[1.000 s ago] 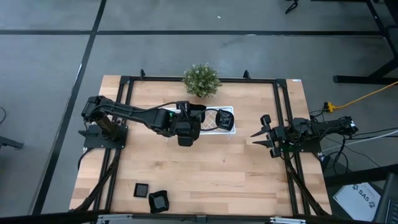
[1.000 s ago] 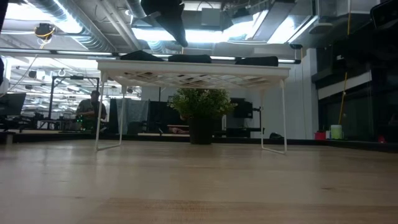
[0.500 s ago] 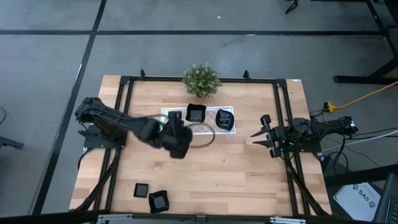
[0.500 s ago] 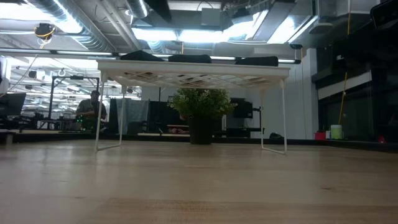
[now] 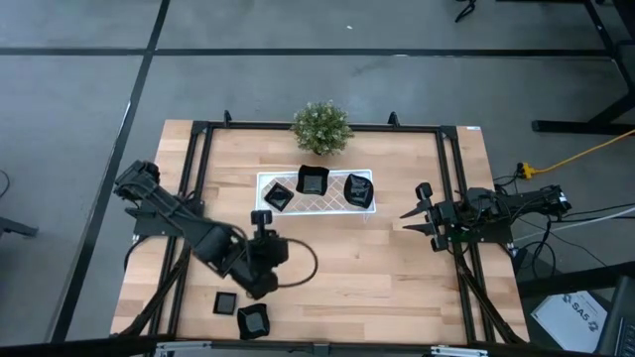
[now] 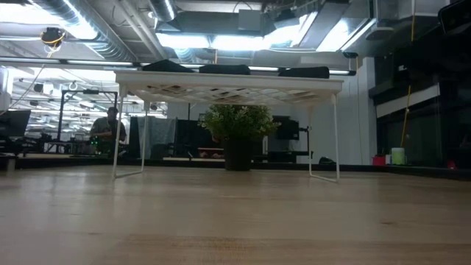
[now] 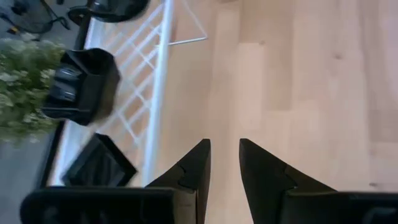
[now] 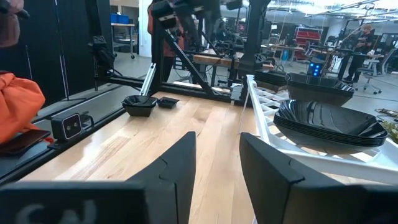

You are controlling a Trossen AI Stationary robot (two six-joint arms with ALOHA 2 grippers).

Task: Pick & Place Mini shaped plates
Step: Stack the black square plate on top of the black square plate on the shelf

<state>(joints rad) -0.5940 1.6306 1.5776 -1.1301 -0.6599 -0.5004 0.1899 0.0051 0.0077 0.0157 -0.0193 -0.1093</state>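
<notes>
Overhead, the left gripper [image 5: 260, 220] hangs above bare wood in the middle of the table [image 5: 397, 268], its jaws a narrow gap apart with nothing between them; its wrist view shows only table planks in that gap. Beyond the fingertips, well clear of them, stands the white lattice tray [image 5: 317, 203] on thin legs, carrying three mini shaped plates: a squarish one [image 5: 279, 196] at the end nearest the left arm's side, a square one [image 5: 313, 179] in the middle and a rounded one [image 5: 358, 190] at the far end. Behind the gripper, near the table's front edge, two more plates lie on the wood, a flat square one [image 5: 225, 302] and a deeper one [image 5: 254, 319] just beside it. The small potted plant [image 5: 320, 127] sits past the tray at the table's back edge. The right gripper [image 5: 410, 216] waits at the right side, jaws slightly apart and empty, pointing toward the tray's rounded plate.
</notes>
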